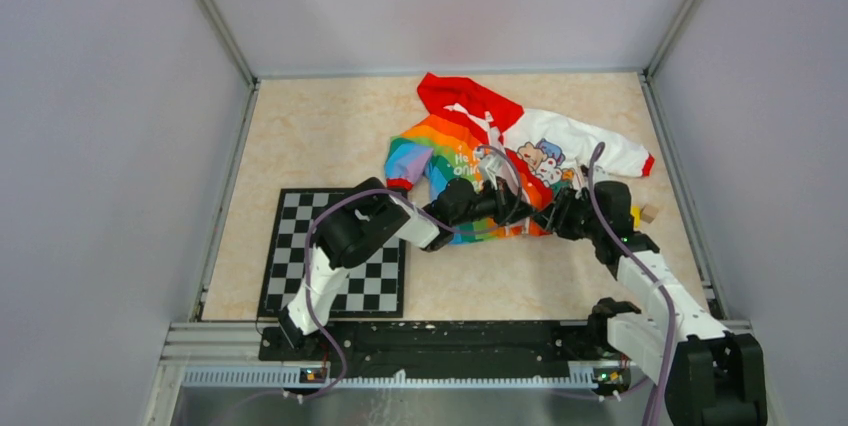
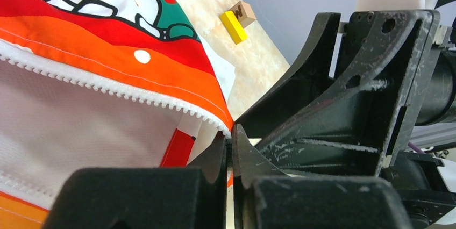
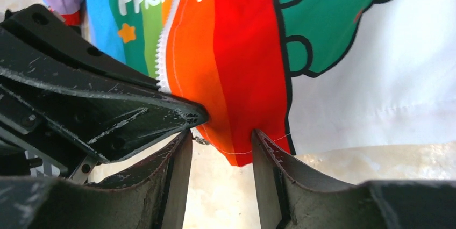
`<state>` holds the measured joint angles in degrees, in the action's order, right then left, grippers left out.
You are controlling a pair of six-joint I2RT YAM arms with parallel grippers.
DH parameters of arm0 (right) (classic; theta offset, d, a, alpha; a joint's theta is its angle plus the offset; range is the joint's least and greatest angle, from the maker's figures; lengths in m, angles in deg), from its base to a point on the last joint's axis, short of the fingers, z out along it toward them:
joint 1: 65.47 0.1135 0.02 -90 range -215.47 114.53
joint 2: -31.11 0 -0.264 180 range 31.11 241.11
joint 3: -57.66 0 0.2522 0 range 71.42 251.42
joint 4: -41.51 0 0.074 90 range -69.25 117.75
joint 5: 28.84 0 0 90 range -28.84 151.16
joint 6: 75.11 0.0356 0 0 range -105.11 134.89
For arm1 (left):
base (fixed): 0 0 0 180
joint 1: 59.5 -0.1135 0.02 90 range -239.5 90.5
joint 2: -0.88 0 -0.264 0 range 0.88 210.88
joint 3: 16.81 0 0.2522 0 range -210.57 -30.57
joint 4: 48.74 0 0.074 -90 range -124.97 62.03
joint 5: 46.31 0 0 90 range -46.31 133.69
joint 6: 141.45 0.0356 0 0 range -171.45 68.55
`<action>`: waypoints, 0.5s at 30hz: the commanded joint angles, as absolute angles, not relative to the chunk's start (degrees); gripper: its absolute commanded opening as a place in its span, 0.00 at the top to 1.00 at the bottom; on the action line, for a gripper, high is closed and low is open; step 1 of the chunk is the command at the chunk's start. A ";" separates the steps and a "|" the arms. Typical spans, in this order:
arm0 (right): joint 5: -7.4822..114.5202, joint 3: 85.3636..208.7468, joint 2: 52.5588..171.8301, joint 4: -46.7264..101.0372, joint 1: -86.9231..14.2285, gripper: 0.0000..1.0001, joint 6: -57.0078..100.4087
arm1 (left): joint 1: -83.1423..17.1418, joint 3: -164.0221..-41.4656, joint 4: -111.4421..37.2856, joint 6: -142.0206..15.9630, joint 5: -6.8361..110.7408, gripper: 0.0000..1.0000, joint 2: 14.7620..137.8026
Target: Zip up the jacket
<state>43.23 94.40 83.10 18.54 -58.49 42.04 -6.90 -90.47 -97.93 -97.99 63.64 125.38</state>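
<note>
Beige table point(image 1: 300, 146), grey walls. Jacket point(image 1: 430, 151) lies crumpled far centre-right, hood away from the arms, hem toward them.

Progress: essentially none.
- Zipper point(image 2: 107, 86) is open. Left wrist view shows two separate tooth rows with white lining point(image 2: 80, 127) between them, and no joined section is visible.
- Slider not identifiable. A small metal piece point(image 3: 201, 141) sits by the hem corner point(image 3: 236, 145); can't tell what it is.
- Remaining, by my estimate: mate the two bottom ends, then run the slider up the whole front.

Left end effector point(image 2: 231, 132): closed, pinching the bottom end of the orange-side zipper tape at the hem.

Right end effector point(image 3: 220, 132): jaws apart, straddling the orange-red hem corner. Fabric hangs between the fingers but is not clamped.

Both end effectors meet at the near hem, almost touching each other.
</note>
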 commanded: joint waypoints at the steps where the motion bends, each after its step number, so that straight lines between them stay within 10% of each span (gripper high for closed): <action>1: 38.34 93.01 82.69 26.06 -58.01 0.54 40.90 | -7.03 -92.96 -101.06 -97.99 65.01 1.00 123.61; 15: 42.69 89.91 81.75 31.19 -58.04 0.62 44.99 | -7.03 -94.98 -99.77 -100.07 65.71 1.00 124.57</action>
